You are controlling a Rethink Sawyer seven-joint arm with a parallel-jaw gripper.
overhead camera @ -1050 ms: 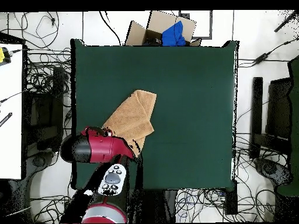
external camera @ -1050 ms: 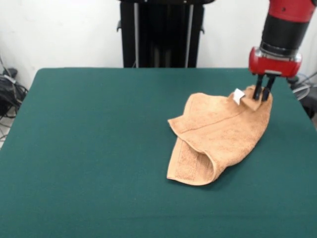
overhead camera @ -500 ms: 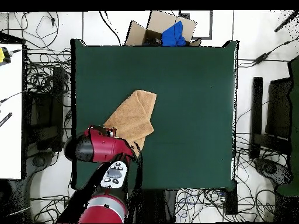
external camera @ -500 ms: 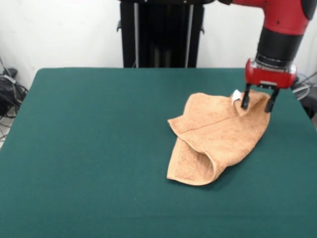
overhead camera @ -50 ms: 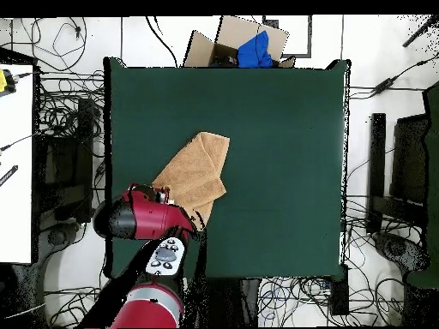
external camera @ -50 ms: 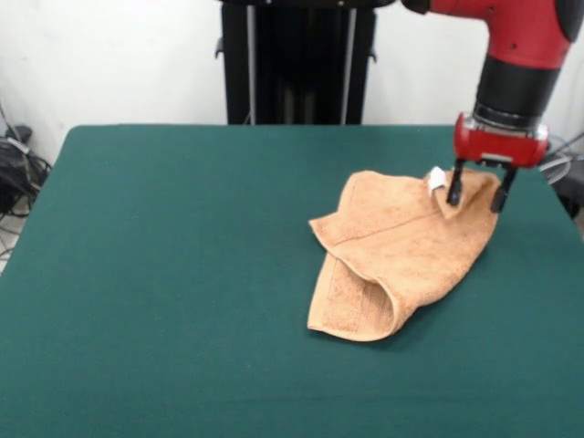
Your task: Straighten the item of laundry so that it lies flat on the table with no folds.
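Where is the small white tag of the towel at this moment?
In the front view, the white tag sits at the towel's far right corner, just left of the open gripper.

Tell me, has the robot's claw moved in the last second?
Yes. The gripper was shut on the towel corner by the white tag; it has since let go, opened and moved down slightly. The towel stays folded on the table.

From overhead the red arm (overhead camera @ -50 ms: 141,218) covers part of the gripper, along with the towel's (overhead camera @ -50 ms: 195,170) near corner and the table (overhead camera @ -50 ms: 274,154) edge beneath it. Out front, the arm runs off the top edge. The small white tag (external camera @ -50 ms: 437,178) sits half behind a finger (external camera @ -50 ms: 453,187); any print on it is too small to read.
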